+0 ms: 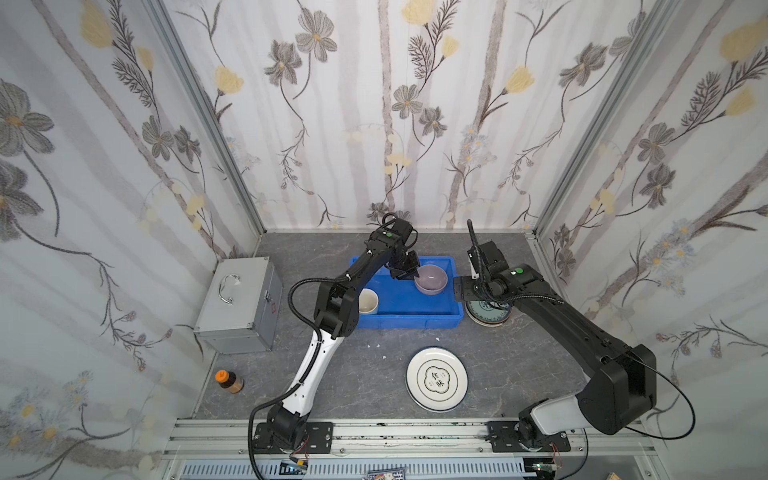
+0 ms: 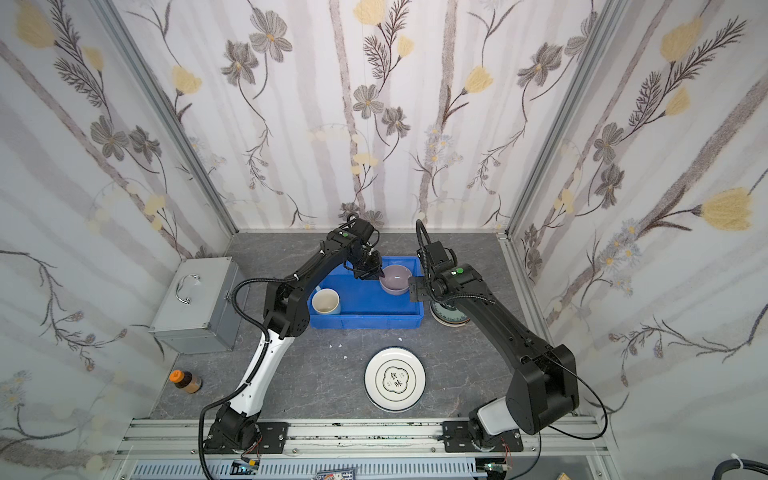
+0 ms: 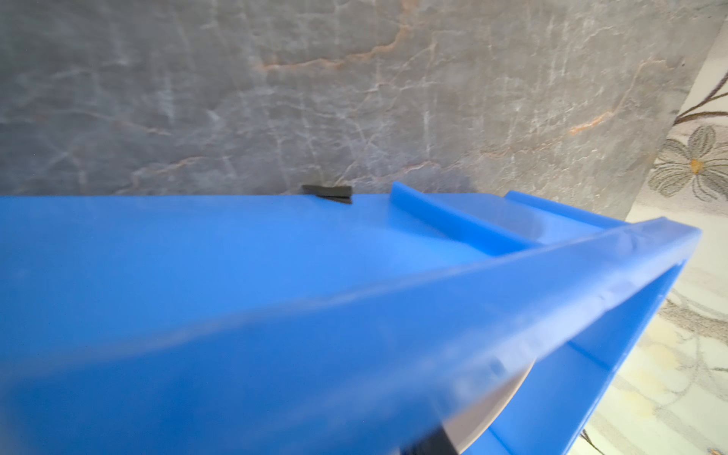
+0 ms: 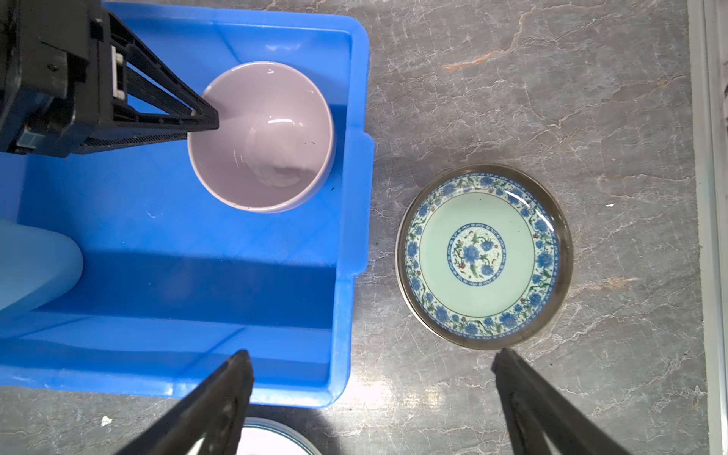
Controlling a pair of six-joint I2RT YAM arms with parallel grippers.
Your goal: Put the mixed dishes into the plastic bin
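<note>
Glossy round lilac bowl (image 4: 272, 157) within smooth, low-walled plastic bin (image 4: 356, 197)

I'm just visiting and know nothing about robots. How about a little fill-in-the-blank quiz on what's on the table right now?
1. The left hand is at the lilac bowl's ____.
2. The pale blue mug stands ____ the blue bin.
3. The right hand, near the teal-patterned plate, has its jaws ____.

Missing words: rim; inside; open.
</note>
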